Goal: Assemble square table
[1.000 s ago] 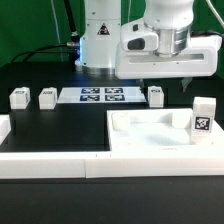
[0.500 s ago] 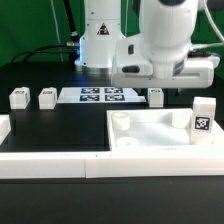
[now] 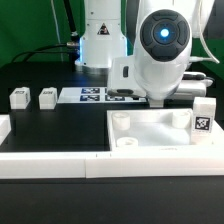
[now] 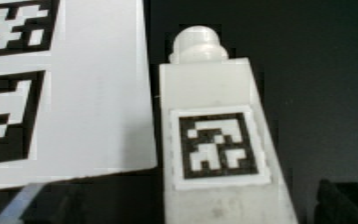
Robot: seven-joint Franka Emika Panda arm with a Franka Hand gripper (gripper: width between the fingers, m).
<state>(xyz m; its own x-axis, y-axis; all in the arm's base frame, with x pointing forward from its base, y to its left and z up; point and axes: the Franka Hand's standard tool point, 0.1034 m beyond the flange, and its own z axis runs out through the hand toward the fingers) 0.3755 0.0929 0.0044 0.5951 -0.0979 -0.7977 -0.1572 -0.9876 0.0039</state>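
The white square table panel [image 3: 150,135] lies flat at the exterior view's right, its corner sockets facing up. One tagged leg peg [image 3: 203,117] stands upright at its right edge. Two leg pegs [image 3: 18,97] [image 3: 46,96] lie at the back left. In the wrist view a fourth leg peg [image 4: 208,150] lies right beside the marker board [image 4: 51,90], tag up. My gripper [image 4: 179,208] is open, with one dark finger [image 4: 345,198] on each side of that peg and gaps between. In the exterior view the tilted wrist [image 3: 160,50] hides the gripper and this peg.
The marker board [image 3: 98,95] lies at the back centre. Long white bars edge the black surface at the front [image 3: 50,165] and at the left [image 3: 3,128]. The arm's base [image 3: 100,35] stands behind the marker board.
The wrist has swung over and tilted, so its round end now faces the exterior camera. The gripper has come down over the leg peg behind the panel, which is now hidden there.
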